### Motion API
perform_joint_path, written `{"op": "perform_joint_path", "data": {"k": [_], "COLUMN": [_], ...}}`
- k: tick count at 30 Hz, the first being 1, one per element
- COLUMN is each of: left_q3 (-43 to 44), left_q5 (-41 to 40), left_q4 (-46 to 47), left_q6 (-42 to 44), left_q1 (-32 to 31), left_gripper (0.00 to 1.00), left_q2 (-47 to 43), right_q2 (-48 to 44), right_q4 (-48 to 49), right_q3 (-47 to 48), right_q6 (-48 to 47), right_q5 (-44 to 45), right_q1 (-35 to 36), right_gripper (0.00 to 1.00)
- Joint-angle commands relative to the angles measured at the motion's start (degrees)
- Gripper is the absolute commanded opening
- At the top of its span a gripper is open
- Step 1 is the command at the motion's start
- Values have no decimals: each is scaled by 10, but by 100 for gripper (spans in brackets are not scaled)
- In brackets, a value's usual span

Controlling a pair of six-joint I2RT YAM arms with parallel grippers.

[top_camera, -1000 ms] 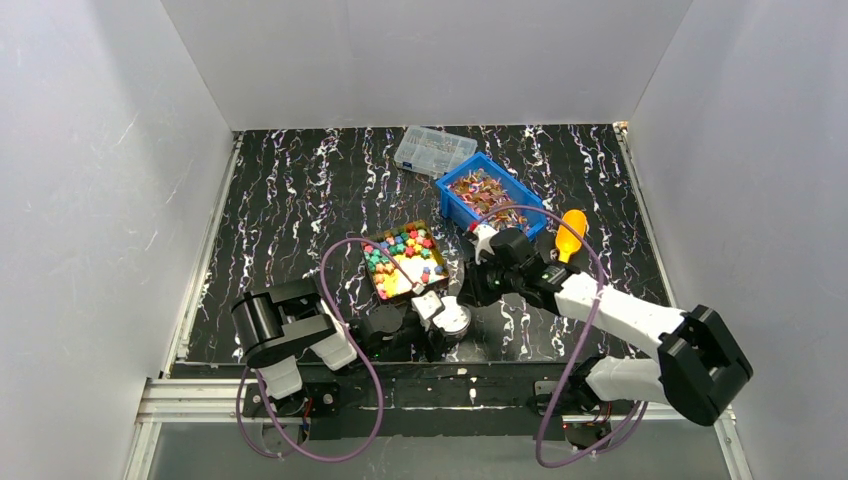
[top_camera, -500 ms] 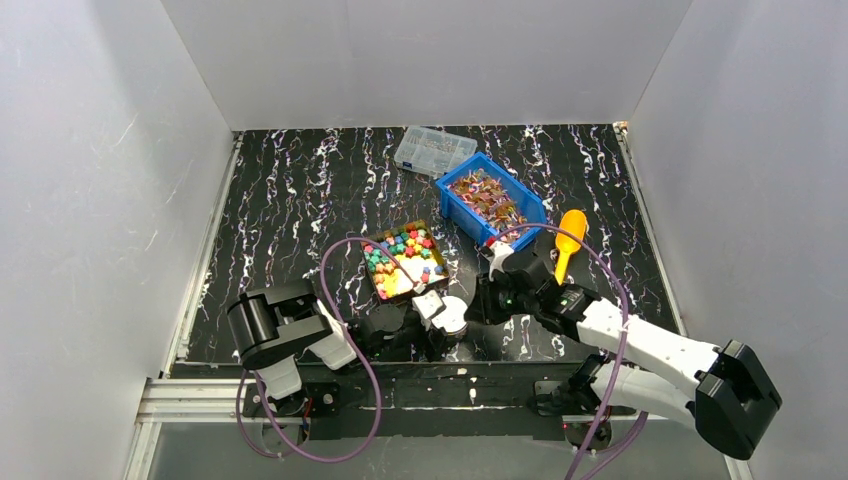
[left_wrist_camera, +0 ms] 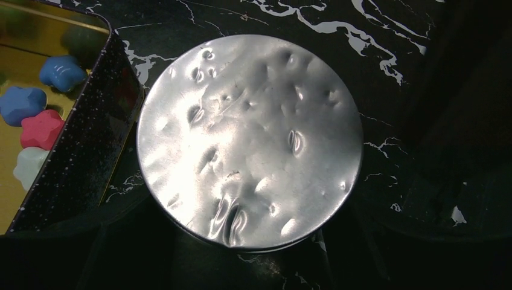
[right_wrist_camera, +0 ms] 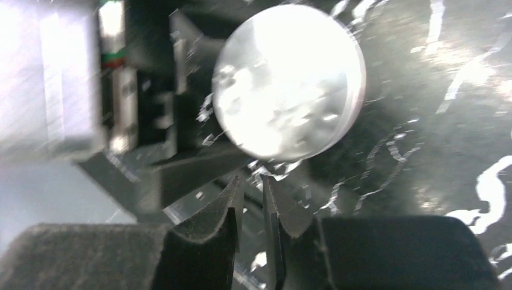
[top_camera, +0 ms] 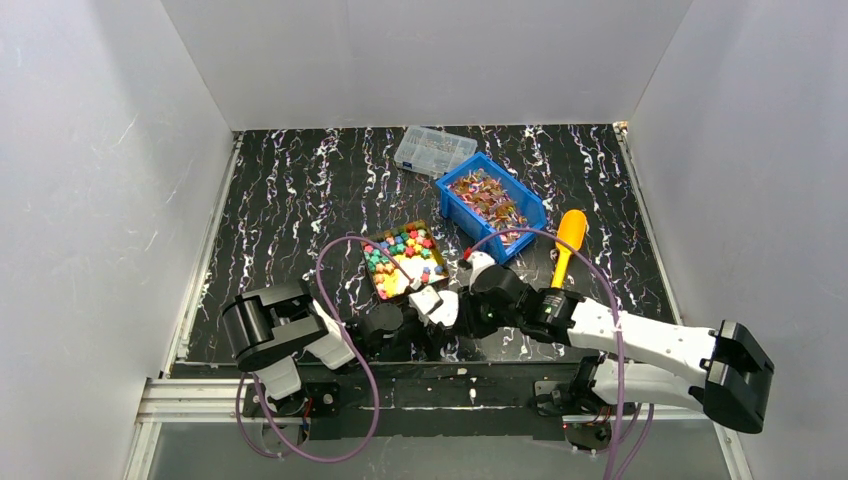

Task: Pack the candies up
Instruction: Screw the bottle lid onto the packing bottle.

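Note:
Shiny wrapped candies (top_camera: pixel 487 197) fill a blue bin (top_camera: pixel 527 205). Chunky coloured candies (top_camera: pixel 400 258) lie in a gold-lined black tin (top_camera: pixel 425 232); a few also show in the left wrist view (left_wrist_camera: pixel 39 118). A round silver tin (left_wrist_camera: pixel 250 142) with a dented lid stands beside it. My left gripper (top_camera: pixel 440 308) lies low with its jaws close on either side of this round tin. My right gripper (right_wrist_camera: pixel 253 181) is shut and empty, its tips just short of the round tin's (right_wrist_camera: pixel 290 81) rim; it also shows in the top view (top_camera: pixel 465 302).
An orange scoop (top_camera: pixel 568 240) lies right of the blue bin. A clear compartment box (top_camera: pixel 433 150) with pale small parts sits at the back. The black tin's wall (left_wrist_camera: pixel 78 157) touches the round tin's left side. White walls enclose the marbled table (top_camera: pixel 290 210).
My right arm has swung down and left from beside the blue bin to the round tin. My left gripper has stayed at the tin.

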Motion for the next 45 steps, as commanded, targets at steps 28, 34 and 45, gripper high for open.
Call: {"op": "perform_joint_path", "data": {"k": [28, 34, 45], "left_q3": [-17, -13, -16], "left_q5": [-11, -6, -4], "left_q4": [-127, -130, -131], "left_q6": [-14, -13, -13], "left_q1": [11, 10, 10], "left_gripper": [38, 37, 37], "left_q2": [-15, -10, -17], "right_q2": [190, 202, 217], "right_q4": [-24, 5, 29], "right_q3": [193, 180, 145], "right_q6": [-171, -170, -175], "right_q5": [-125, -143, -159], "right_q1": [-117, -132, -147], "right_gripper": [39, 38, 36]}}
